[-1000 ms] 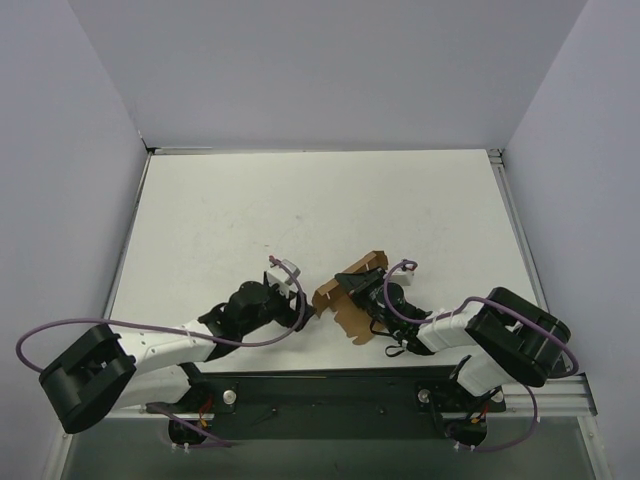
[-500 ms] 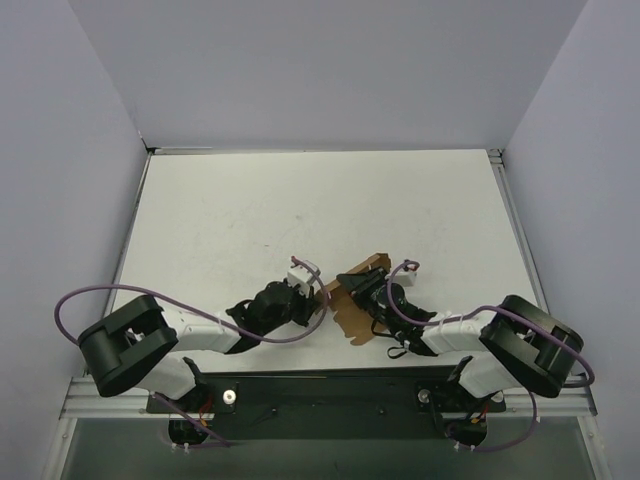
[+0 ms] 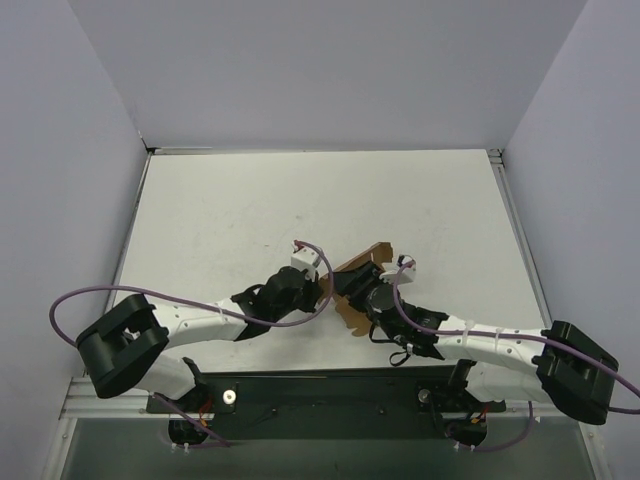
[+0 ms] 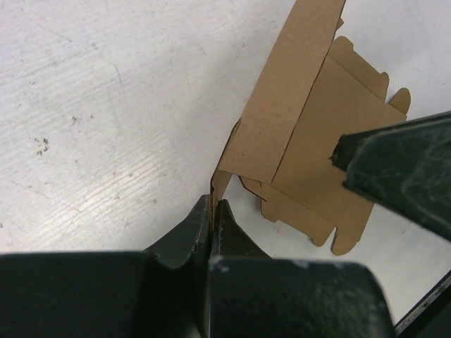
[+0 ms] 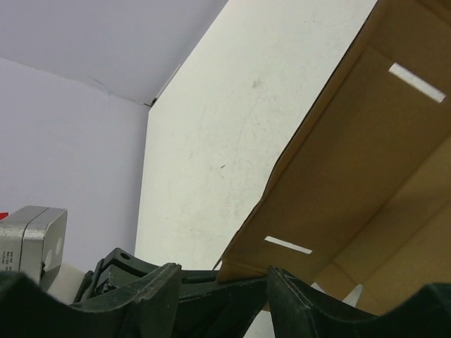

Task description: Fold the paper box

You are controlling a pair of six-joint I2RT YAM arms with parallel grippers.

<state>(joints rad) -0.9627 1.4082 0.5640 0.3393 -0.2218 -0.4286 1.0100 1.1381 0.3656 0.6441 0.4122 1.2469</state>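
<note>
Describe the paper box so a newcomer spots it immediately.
On the white table, look near the front edge where the left gripper and right gripper meet. The paper box is the brown cardboard cut-out there, partly folded, the only brown thing.

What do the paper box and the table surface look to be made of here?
Paper box: looks like thin brown cardboard, matte and uncoated; it shows sharp crease lines, cut tabs and slots. Table: a hard white surface, possibly painted or laminated board; faint scratches and dark specks, little sheen.
</note>
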